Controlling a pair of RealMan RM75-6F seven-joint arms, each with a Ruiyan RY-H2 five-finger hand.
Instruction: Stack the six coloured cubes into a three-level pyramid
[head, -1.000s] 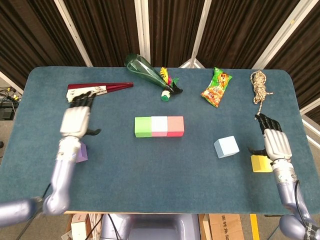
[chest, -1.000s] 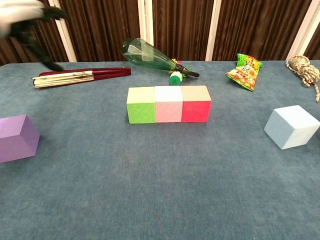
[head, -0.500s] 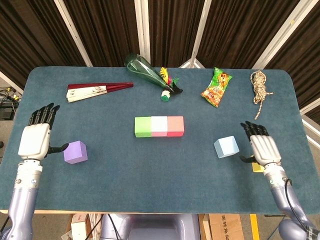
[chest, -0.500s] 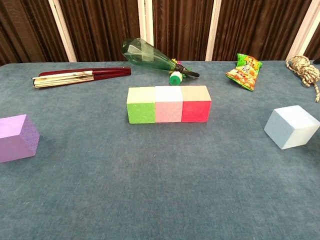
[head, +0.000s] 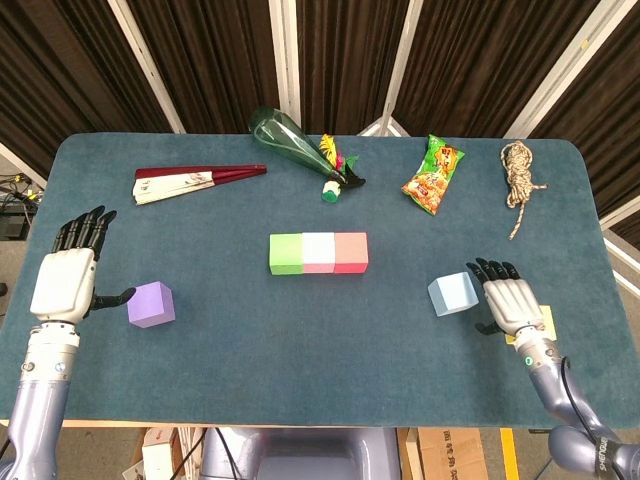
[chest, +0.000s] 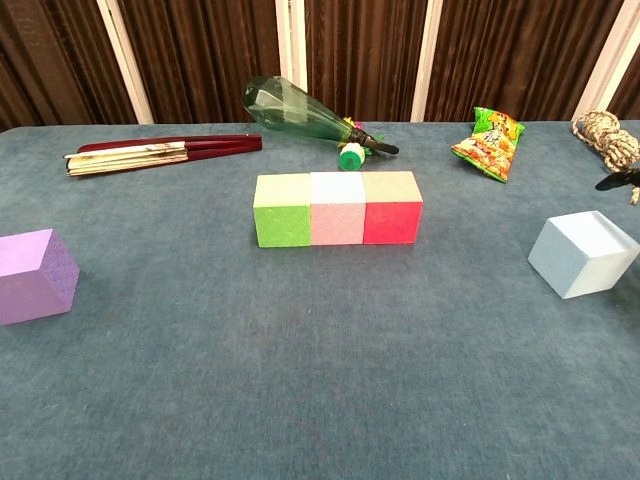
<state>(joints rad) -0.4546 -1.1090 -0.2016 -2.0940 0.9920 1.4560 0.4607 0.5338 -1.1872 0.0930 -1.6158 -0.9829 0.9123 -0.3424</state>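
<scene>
A green cube (head: 285, 253), a white-pink cube (head: 318, 252) and a red cube (head: 351, 252) stand in a touching row at the table's middle; the chest view shows the green cube (chest: 281, 210), the pink cube (chest: 337, 208) and the red cube (chest: 392, 207). A purple cube (head: 151, 304) (chest: 35, 276) sits at the left, with my left hand (head: 67, 280) open just left of it. A light blue cube (head: 453, 294) (chest: 585, 254) sits at the right. My right hand (head: 511, 302) hovers open beside it, covering most of a yellow cube (head: 544, 319).
Along the far side lie a folded red fan (head: 197, 180), a green bottle (head: 297, 143), a snack bag (head: 433, 175) and a coil of rope (head: 519, 169). The table's front edge runs close below both hands.
My left hand swung back from the fan to the left of the purple cube. My right hand moved left over the yellow cube toward the light blue cube.
</scene>
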